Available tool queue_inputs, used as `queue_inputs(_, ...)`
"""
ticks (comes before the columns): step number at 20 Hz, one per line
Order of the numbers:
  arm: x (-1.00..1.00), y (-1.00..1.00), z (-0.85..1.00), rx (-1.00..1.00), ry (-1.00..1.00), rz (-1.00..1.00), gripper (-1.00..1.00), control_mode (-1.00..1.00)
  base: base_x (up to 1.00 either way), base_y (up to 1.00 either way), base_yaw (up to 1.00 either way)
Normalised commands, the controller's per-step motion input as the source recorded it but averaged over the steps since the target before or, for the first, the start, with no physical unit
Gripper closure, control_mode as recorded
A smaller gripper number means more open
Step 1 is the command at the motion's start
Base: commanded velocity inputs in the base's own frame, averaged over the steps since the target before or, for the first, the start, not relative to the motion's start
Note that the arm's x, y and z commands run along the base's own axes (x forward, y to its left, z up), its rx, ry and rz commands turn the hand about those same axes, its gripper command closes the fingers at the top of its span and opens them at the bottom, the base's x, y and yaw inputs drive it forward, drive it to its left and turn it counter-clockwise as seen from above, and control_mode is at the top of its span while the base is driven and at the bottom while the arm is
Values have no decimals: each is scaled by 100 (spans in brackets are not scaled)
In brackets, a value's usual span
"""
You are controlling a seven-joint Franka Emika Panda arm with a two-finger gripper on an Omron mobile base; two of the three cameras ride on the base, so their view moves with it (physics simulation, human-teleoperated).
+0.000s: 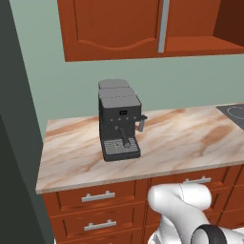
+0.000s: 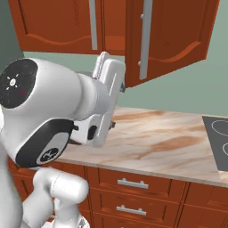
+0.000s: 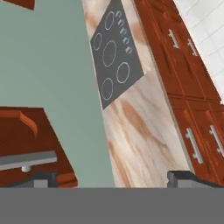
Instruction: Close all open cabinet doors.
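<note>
Open cabinet door [image 2: 167,38] juts over counter [image 2: 156,138]; coffee machine [image 1: 119,126] stands left.

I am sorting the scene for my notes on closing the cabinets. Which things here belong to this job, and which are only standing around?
Belonging to the job:
- open reddish-brown wooden cabinet door, swung out from the wall
- closed reddish-brown cabinet door with grey bar handle
- gripper, jaws apart

Only standing around:
- dark grey coffee machine
- black cooktop
- marble-patterned counter
- low wooden drawer fronts

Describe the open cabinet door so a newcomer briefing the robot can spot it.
Look above the marble counter, at the row of reddish wall cabinets. The open door hangs right of the closed door, nearer the cooktop; it alone swings out from the wall.
</note>
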Motion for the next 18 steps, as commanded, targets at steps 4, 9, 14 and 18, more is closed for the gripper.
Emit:
queue_inputs(4, 49, -11, 0, 7, 0, 26, -100, -100, 0, 0, 0)
queue_inputs(9, 50, -19, 0, 8, -1, 19, -100, -100, 0, 0, 0)
queue_inputs(14, 34, -25, 2, 0, -1, 0, -100, -100, 0, 0, 0)
queue_inputs(18, 53, -24, 0, 0, 1, 1, -100, -100, 0, 0, 0)
